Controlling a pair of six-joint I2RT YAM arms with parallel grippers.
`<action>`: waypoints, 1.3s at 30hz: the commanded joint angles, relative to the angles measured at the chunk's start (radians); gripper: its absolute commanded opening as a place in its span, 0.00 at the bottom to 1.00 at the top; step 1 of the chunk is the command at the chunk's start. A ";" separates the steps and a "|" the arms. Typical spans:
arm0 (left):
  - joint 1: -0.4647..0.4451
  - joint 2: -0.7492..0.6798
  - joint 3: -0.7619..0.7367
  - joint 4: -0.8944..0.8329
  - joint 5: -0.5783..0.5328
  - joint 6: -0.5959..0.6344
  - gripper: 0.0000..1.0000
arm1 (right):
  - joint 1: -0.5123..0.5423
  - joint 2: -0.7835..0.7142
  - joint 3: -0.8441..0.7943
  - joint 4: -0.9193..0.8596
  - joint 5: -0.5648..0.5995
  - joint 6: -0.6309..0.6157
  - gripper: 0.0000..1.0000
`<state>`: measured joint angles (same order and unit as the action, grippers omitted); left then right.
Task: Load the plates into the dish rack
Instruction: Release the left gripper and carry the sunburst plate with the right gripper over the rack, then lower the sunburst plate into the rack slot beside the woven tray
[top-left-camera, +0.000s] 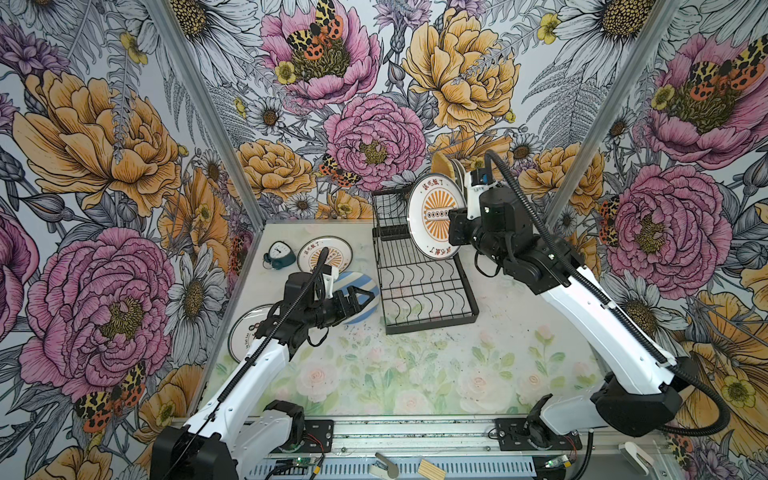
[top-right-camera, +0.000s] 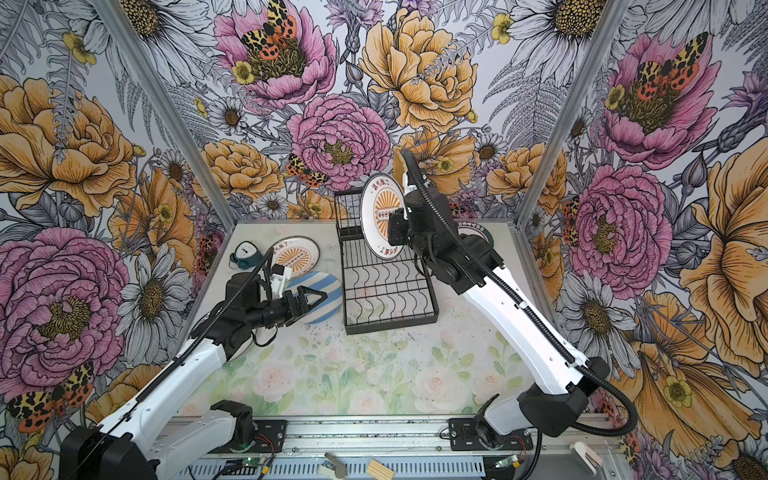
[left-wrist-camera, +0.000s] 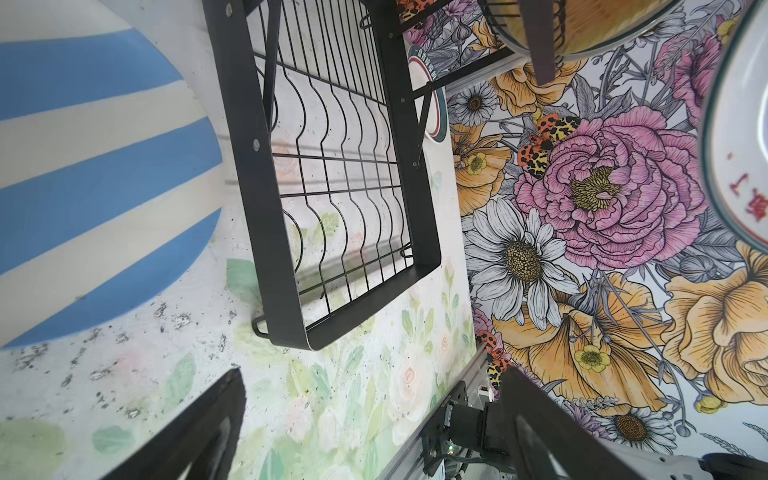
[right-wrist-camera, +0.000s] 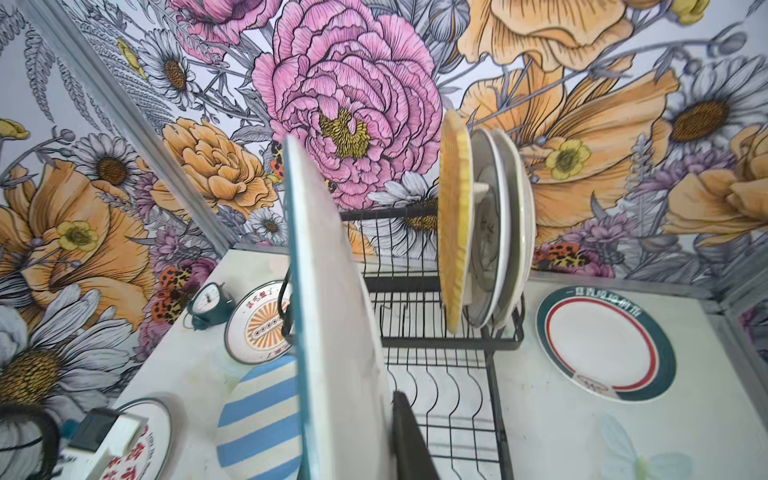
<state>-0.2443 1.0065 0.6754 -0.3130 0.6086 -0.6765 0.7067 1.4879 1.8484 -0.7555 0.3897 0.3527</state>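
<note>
I judge the step in hand to be the placing of one plate. The right jaws are closed narrowly on the rim of a sunburst plate (top-left-camera: 434, 216). It stands on edge above the rack (top-left-camera: 432, 326), over the far part of its lower tray. The rack is at 12 o'clock on the counter (top-left-camera: 415, 374). I cannot tell whether the plate's lower edge touches the wires already. The next move calls for carrying it to the upper shelf, lowering it into a slot there and opening only when the wire carries it. A tilted plate may slide along the wires.

The left jaws are wide open and hold nothing. They hover over the striped plate (top-left-camera: 353, 279), at 9 o'clock from the rack. This plate is probably the next one to take.

The right wrist view shows what the top views mostly hide. On the upper shelf (right-wrist-camera: 457, 343) a yellow plate (right-wrist-camera: 455, 224) and white plates (right-wrist-camera: 503, 216) stand in slots. A ringed plate (right-wrist-camera: 602, 345) lies flat at 3 o'clock from the rack. The left wrist view shows the dark wire rack beyond the open jaws.
</note>
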 joint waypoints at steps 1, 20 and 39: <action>0.010 0.006 0.011 -0.003 -0.032 0.025 0.96 | 0.041 0.081 0.133 0.022 0.252 -0.091 0.00; 0.013 0.024 -0.006 0.031 -0.053 0.013 0.99 | 0.018 0.438 0.425 0.229 0.453 -0.372 0.00; 0.014 0.065 -0.009 0.075 -0.053 0.000 0.99 | -0.056 0.578 0.507 0.231 0.411 -0.436 0.00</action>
<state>-0.2390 1.0649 0.6750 -0.2787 0.5716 -0.6781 0.6567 2.0472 2.3093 -0.5854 0.7982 -0.0700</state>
